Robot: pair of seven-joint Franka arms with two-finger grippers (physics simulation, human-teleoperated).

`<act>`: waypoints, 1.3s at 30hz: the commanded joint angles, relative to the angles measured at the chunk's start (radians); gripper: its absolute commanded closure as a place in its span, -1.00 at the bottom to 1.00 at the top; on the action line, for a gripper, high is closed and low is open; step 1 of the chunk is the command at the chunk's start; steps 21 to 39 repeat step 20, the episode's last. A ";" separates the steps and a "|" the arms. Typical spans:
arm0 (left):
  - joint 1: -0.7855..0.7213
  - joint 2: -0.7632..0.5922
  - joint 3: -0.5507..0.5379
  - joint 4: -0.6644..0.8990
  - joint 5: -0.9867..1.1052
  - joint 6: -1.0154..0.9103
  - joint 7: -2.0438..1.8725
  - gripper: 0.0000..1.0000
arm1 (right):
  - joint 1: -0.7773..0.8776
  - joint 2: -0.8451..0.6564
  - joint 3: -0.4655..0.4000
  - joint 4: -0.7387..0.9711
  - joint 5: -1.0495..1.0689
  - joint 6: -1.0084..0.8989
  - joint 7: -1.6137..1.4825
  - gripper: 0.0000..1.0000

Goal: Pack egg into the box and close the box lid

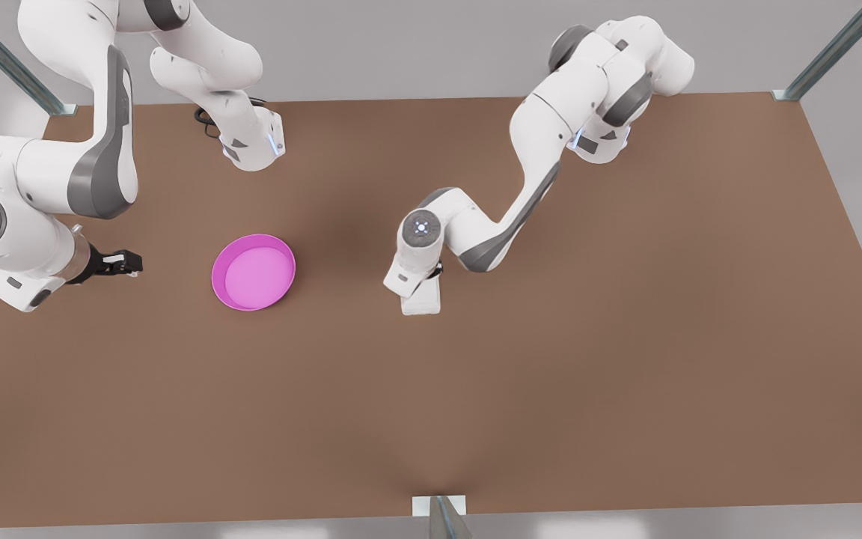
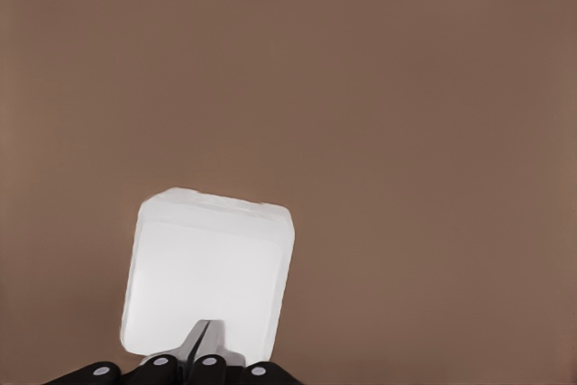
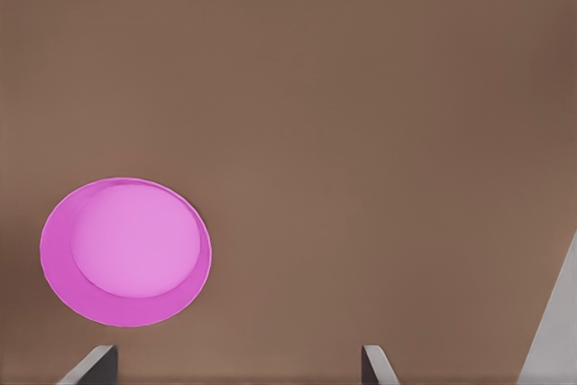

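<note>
The white box (image 1: 422, 302) sits on the brown table near the middle of the front view, and its lid (image 2: 209, 270) lies flat on top. My left gripper (image 2: 204, 351) is directly above the box with its fingers shut together over the lid's near edge. The egg is out of view. At the front view's left, my right gripper (image 1: 129, 263) hangs low over the table and points toward the pink plate. Its fingertips (image 3: 94, 363) stand wide apart, so it is open, with nothing between them.
A round pink plate (image 1: 218, 274) lies between the two grippers, and nothing shows inside it; its rim (image 3: 56, 263) also appears in the right wrist view. The brown table (image 1: 625, 359) stretches wide toward the front view's right and near edge.
</note>
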 commanded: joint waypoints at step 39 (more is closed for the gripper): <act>0.431 -0.541 0.181 -0.021 -0.063 -0.804 1.081 -1.00 | 0.009 0.008 0.004 0.042 0.040 0.000 -0.004 -1.00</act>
